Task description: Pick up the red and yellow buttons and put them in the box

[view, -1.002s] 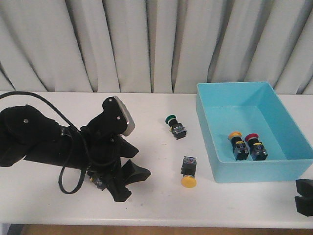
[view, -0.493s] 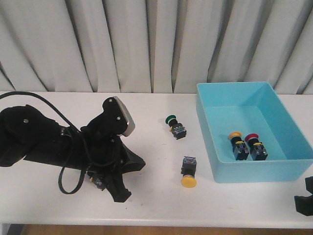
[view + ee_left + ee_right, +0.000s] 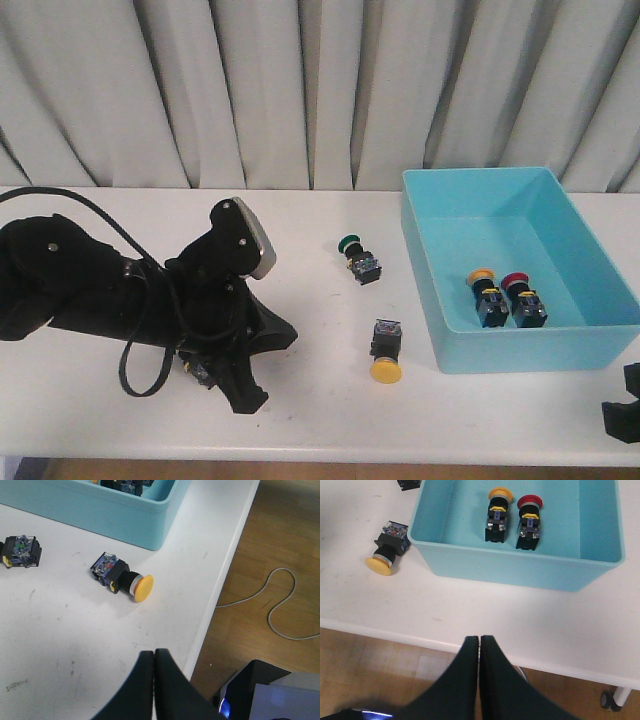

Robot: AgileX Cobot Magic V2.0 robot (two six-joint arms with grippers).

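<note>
Both grippers' jaws pressed together, empty, while the loose yellow button (image 3: pixel 386 350) lies left of the box (image 3: pixel 470 350): light, rigid, best pinched across its blocky black body.

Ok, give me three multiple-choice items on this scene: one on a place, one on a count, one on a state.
1. Where is the yellow button outside the box?
A. on the table near the box's front-left corner
B. inside the box
C. in the left end effector

2. How many buttons lie in the box?
A. one
B. two
C. four

3. How is the left end effector?
A. open
B. shut on a button
C. shut, empty

Key: 1 A, the yellow button lies on the table beside the box. 2 B, a yellow-capped button and a red-capped button. 3 C, the left end effector has fingers pressed together, nothing between.
</note>
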